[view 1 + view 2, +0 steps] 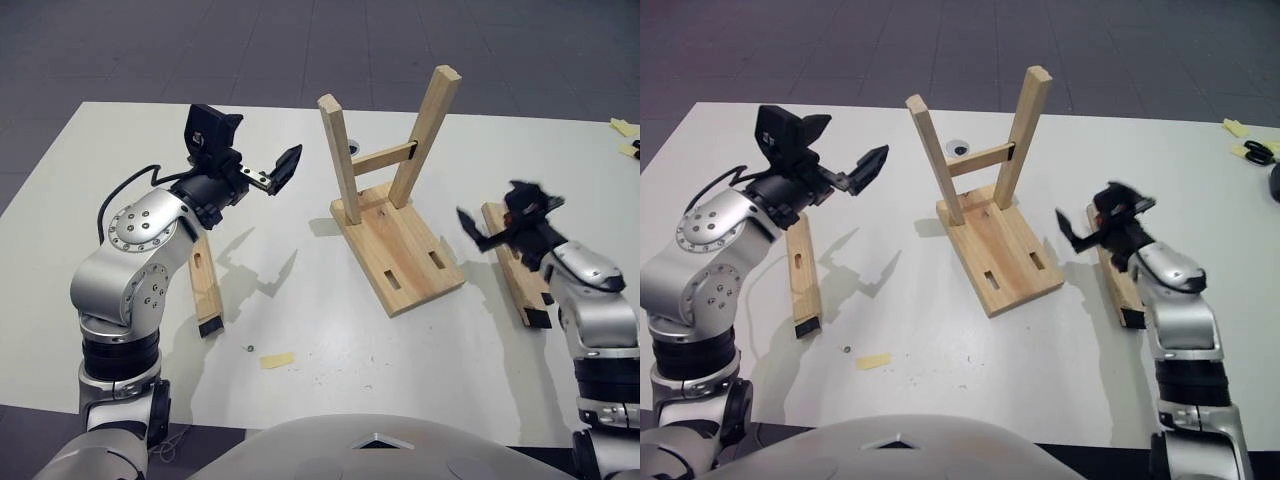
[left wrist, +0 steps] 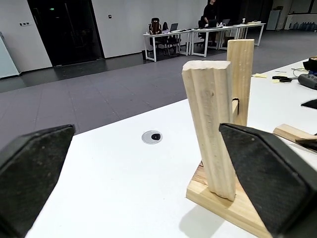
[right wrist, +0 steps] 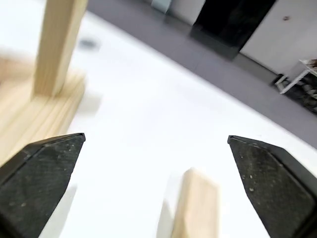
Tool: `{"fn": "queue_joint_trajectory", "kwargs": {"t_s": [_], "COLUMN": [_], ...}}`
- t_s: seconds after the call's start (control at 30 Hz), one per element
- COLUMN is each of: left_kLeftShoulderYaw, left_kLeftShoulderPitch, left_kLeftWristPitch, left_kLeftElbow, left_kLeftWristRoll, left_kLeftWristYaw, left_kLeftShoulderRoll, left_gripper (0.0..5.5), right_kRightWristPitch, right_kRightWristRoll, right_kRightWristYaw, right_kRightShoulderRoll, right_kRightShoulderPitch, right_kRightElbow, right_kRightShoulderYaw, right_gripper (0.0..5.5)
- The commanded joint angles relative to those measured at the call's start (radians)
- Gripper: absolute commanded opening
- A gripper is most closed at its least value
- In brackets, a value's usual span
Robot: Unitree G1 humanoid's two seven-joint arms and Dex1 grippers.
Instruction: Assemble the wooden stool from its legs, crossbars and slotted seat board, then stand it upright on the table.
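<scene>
The slotted seat board (image 1: 405, 262) lies flat mid-table. Two legs (image 1: 340, 160) (image 1: 425, 135) stand up from its far end, joined by a short crossbar (image 1: 385, 157). My left gripper (image 1: 280, 170) hovers open above the table to the left of this assembly, facing the near leg (image 2: 210, 129), with its fingers (image 2: 34, 168) spread wide. A loose leg piece (image 1: 205, 285) lies on the table under the left arm. My right gripper (image 1: 490, 218) is open to the right of the seat board, just above another loose leg piece (image 1: 518, 268) (image 3: 195, 208).
A round cable grommet (image 1: 958, 148) sits in the table behind the assembly. A yellow tape scrap (image 1: 277, 360) and a tiny green bit (image 1: 249, 349) lie near the front edge. Scissors (image 1: 1260, 151) and yellow notes (image 1: 622, 127) lie at the far right.
</scene>
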Motion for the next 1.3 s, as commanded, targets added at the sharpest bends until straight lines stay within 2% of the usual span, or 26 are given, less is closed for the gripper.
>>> {"fn": "queue_joint_trajectory", "kwargs": {"t_s": [0.03, 0.2, 0.33, 0.43, 0.53, 0.63, 0.73, 0.8, 0.9, 1.0, 1.3], "left_kLeftShoulderYaw": [0.038, 0.022, 0.015, 0.030, 0.048, 0.067, 0.076, 0.072, 0.060, 0.054, 0.047], "left_kLeftShoulderPitch": [-0.007, 0.000, 0.004, 0.013, 0.027, 0.057, 0.096, 0.106, 0.114, 0.121, 0.125], "left_kLeftWristPitch": [-0.014, -0.020, -0.019, -0.020, -0.021, -0.015, -0.012, -0.011, -0.009, -0.015, -0.012], "left_kLeftElbow": [0.030, 0.034, 0.033, 0.030, 0.023, 0.000, -0.024, -0.031, -0.042, -0.039, -0.039], "left_kLeftWristRoll": [0.032, 0.053, 0.060, 0.061, 0.063, 0.060, 0.062, 0.061, 0.064, 0.069, 0.080], "left_kLeftWristYaw": [0.009, 0.008, 0.003, 0.005, 0.017, 0.027, 0.038, 0.043, 0.051, 0.054, 0.055], "left_kLeftShoulderRoll": [0.020, 0.001, -0.004, -0.003, -0.010, -0.016, -0.023, -0.028, -0.036, -0.044, -0.051], "left_gripper": [5.40, 5.40, 5.40, 5.40, 5.40, 5.40, 5.40, 5.40, 5.40, 5.40, 5.40], "right_kRightWristPitch": [-0.018, 0.011, 0.009, -0.095, -0.084, -0.071, -0.067, -0.071, -0.121, -0.192, -0.198], "right_kRightWristRoll": [-0.032, 0.023, 0.028, 0.098, 0.254, 0.311, 0.264, 0.221, 0.188, 0.190, 0.193], "right_kRightWristYaw": [0.061, 0.120, 0.091, 0.019, -0.002, -0.056, -0.108, -0.128, -0.065, 0.005, 0.031], "right_kRightShoulderRoll": [-0.006, 0.033, 0.058, 0.136, 0.200, 0.181, 0.098, 0.051, 0.022, 0.042, 0.078], "right_kRightShoulderPitch": [0.084, 0.094, 0.072, 0.047, 0.067, 0.059, 0.033, 0.023, 0.034, 0.075, 0.114], "right_kRightElbow": [-0.060, -0.150, -0.144, -0.089, -0.039, 0.086, 0.262, 0.363, 0.416, 0.422, 0.433], "right_kRightShoulderYaw": [0.071, 0.091, 0.048, -0.086, -0.248, -0.402, -0.475, -0.483, -0.446, -0.431, -0.410], "right_gripper": [5.33, 5.33, 5.33, 5.33, 5.33, 5.33, 5.33, 5.33, 5.33, 5.33, 5.33]}}
